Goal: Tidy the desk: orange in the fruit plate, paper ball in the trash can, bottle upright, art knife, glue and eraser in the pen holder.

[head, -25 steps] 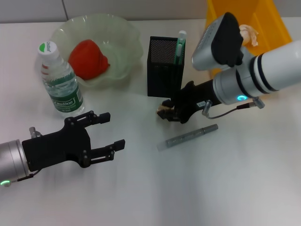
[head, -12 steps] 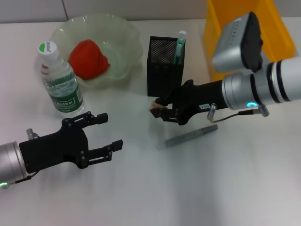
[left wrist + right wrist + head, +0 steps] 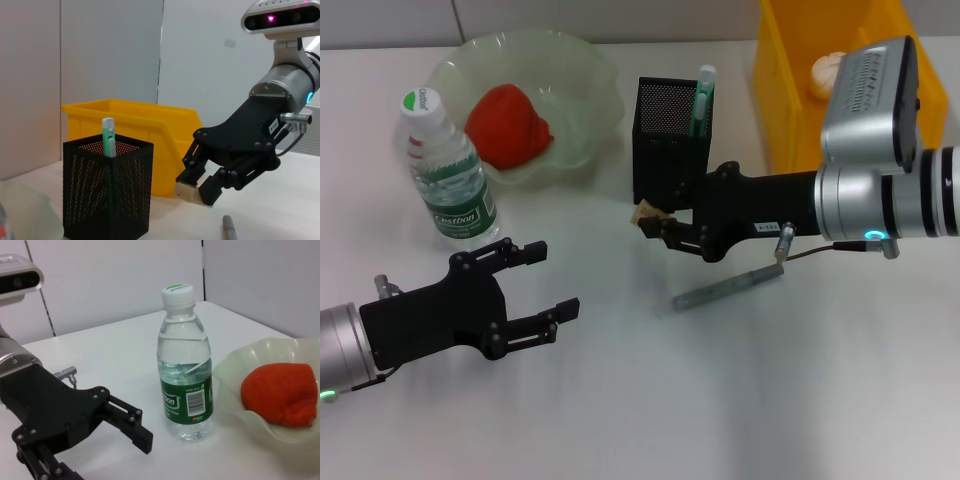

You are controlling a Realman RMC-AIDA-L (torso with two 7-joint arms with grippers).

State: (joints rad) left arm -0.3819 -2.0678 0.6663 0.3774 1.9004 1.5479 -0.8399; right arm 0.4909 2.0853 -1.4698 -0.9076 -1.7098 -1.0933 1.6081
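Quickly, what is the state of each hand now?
Left hand: open, holding nothing, above the desk.
Right hand: closed on the eraser, beside the pen holder.

Our right gripper [image 3: 655, 222] beside the pen holder [image 3: 665, 150] – art knife [image 3: 701, 100] fills one corner, glue [image 3: 728, 287] below, open desk [image 3: 650, 400] nearer us.

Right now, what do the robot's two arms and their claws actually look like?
Both arms are silver-white tubes ending in matte black, angular grippers with two jointed fingers. The right gripper sits beyond a black wrist with a small white label, black bands, a glowing teal light, a thin grey cable with metal plugs, and a boxy silver and black camera. The left gripper has visible screws and a green light on its silver sleeve.
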